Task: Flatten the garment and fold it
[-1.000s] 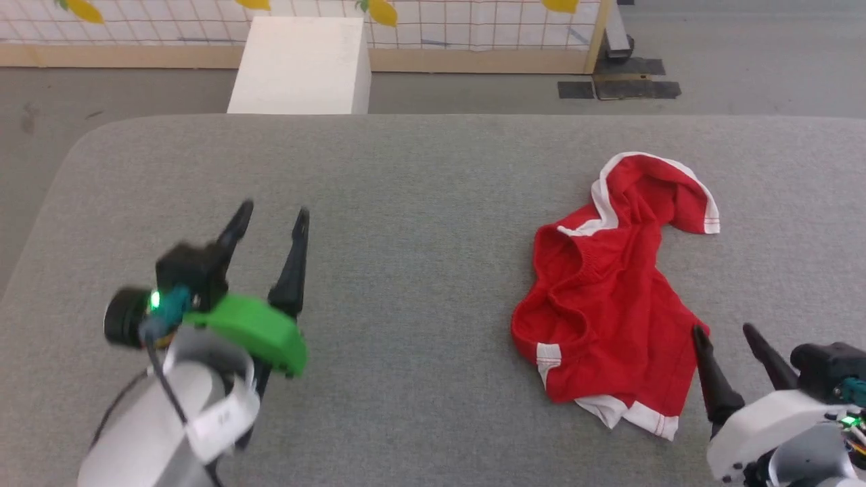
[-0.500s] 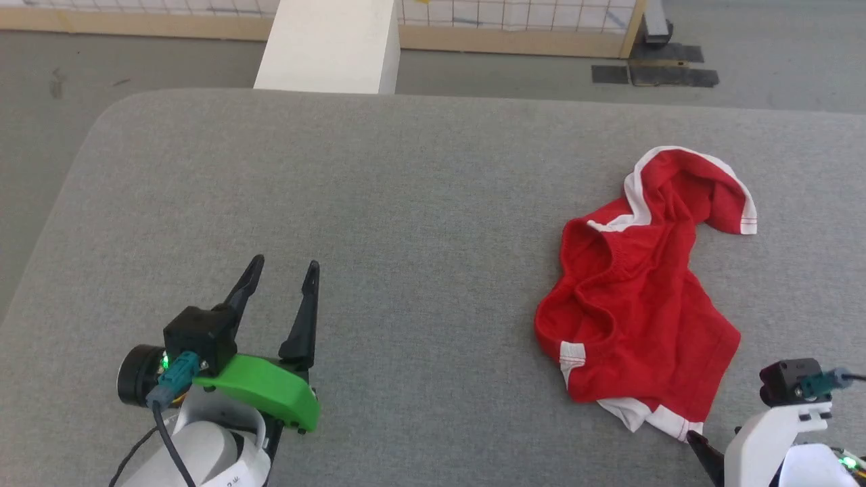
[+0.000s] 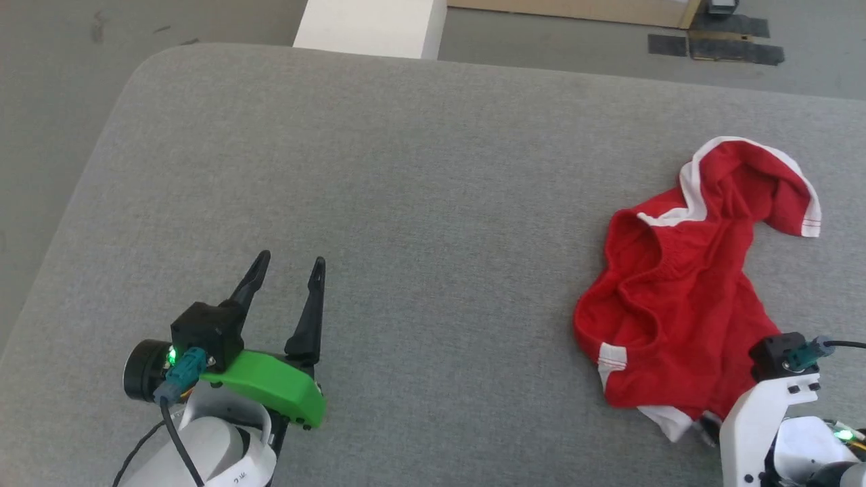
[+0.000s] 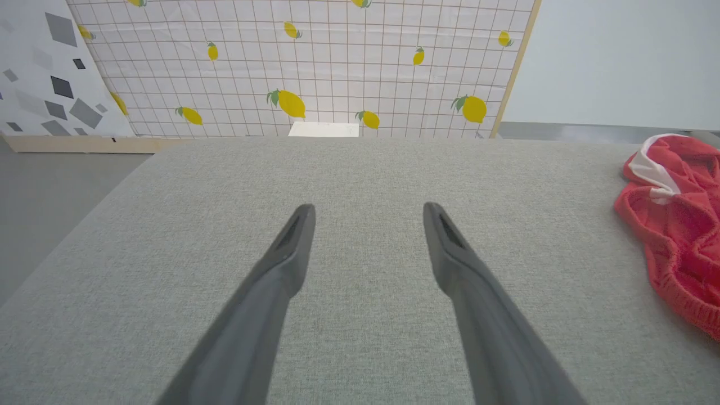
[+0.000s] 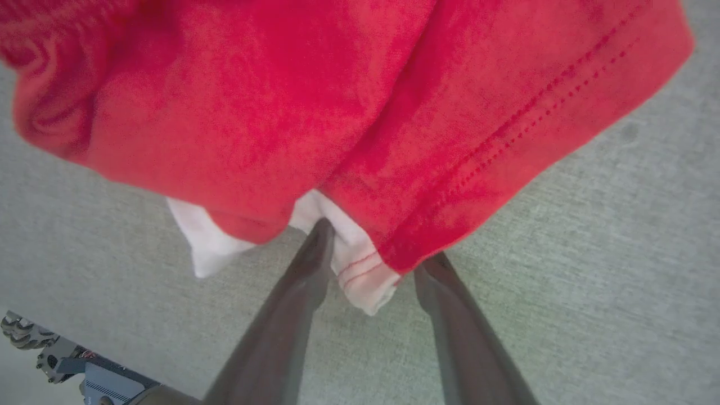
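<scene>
The garment (image 3: 676, 304), red shorts with white trim, lies crumpled on the right part of the grey table (image 3: 419, 203). Its edge also shows in the left wrist view, garment (image 4: 675, 242). My right gripper (image 5: 378, 244) is at the near white hem corner of the garment (image 5: 337, 112). One finger lies on each side of that corner with a gap still between them. In the head view the right gripper (image 3: 709, 421) is mostly hidden behind its white wrist and the cloth. My left gripper (image 3: 289, 260) hovers open and empty over bare table at the lower left, left gripper (image 4: 368, 208).
A white box (image 3: 369, 27) stands on the floor beyond the table's far edge, with dark tape patches (image 3: 717, 44) to its right. The table's rounded left corner (image 3: 135, 74) drops to grey floor. A lemon-patterned wall (image 4: 337, 56) is behind.
The head camera has tilted down and shifted. My right gripper has come down onto the garment's near hem and its fingers have narrowed around the white corner. The left arm drew back slightly.
</scene>
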